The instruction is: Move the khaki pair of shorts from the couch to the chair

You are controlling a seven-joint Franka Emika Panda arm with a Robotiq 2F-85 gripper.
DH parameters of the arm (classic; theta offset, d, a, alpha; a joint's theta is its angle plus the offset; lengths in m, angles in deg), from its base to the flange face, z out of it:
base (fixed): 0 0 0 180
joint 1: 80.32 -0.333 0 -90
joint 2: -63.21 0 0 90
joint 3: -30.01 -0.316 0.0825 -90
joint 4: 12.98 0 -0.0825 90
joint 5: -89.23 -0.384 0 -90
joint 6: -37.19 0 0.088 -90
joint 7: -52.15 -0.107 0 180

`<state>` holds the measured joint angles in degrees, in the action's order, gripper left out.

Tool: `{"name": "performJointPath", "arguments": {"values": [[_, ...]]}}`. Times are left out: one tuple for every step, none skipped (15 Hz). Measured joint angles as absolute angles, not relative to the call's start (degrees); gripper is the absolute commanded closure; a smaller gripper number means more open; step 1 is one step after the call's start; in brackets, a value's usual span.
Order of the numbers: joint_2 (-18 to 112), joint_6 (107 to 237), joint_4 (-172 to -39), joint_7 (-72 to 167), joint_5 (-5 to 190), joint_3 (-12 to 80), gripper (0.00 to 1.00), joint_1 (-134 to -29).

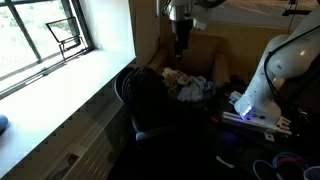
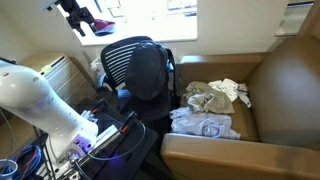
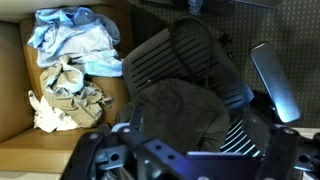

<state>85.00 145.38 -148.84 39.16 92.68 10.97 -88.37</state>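
**Black backpack** (image 3: 180, 112). Black cloth, crumpled. Lying on the black mesh chair (image 3: 195, 50), across the seat and up against the backrest, at the centre of the wrist view. Shown in an exterior view (image 2: 148, 72) as a dark mass draped over the chair (image 2: 118, 55), left of centre. Off the couch, apart from the clothes. Too dark to make out in the window-side exterior view.

**Fingers** (image 3: 185, 155). Along the bottom edge of the wrist view, spread wide apart with nothing between them. Above the backpack and clear of the cloth. In an exterior view (image 1: 180, 42), hanging at top centre above the chair (image 1: 150, 105). In an exterior view (image 2: 82, 20), at upper left, high above the chair back.

**Couch** (image 2: 285, 80). Brown, filling the right half of the frame, just beside the chair. At the left edge of the wrist view (image 3: 12, 95). Behind the chair in an exterior view (image 1: 205, 52).

**Beige cloth pile** (image 3: 70, 90). On the couch seat, left of centre in the wrist view. Mid-right in an exterior view (image 2: 215, 95).

**Light blue garment** (image 3: 75, 40). On the couch, touching the beige pile, at upper left of the wrist view. Lower centre-right in an exterior view (image 2: 205, 125).

**White robot arm** (image 2: 40, 100). At the left of the frame. At the right in an exterior view (image 1: 275, 65).

**Window** (image 1: 50, 45). Upper left of the frame.
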Motion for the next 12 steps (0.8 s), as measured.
{"name": "performJointPath", "arguments": {"values": [[85.0,145.38,-148.84,39.16,92.68,10.97,0.0,-88.37],[85.0,145.38,-148.84,39.16,92.68,11.06,0.0,-88.47],[84.96,145.38,-148.93,38.65,92.71,11.5,0.0,-88.52],[84.83,145.36,-149.43,37.49,92.87,12.74,0.0,-88.11],[84.55,145.39,-150.29,37.0,93.27,14.62,0.0,-87.17],[84.27,145.46,-151.3,36.88,93.7,16.98,0.0,-85.86],[84.08,145.51,-152.37,36.9,94.01,19.63,0.0,-84.39],[83.96,145.59,-153.41,36.94,94.34,22.14,0.0,-82.83],[83.74,145.74,-154.4,36.97,94.5,24.47,0.0,-81.18],[83.31,146.36,-155.34,37.03,94.53,26.87,0.0,-79.52],[82.48,147.54,-156.12,37.09,94.53,29.2,0.0,-77.81],[80.9,148.86,-156.48,37.13,94.48,31.42,0.0,-76.13]]}}
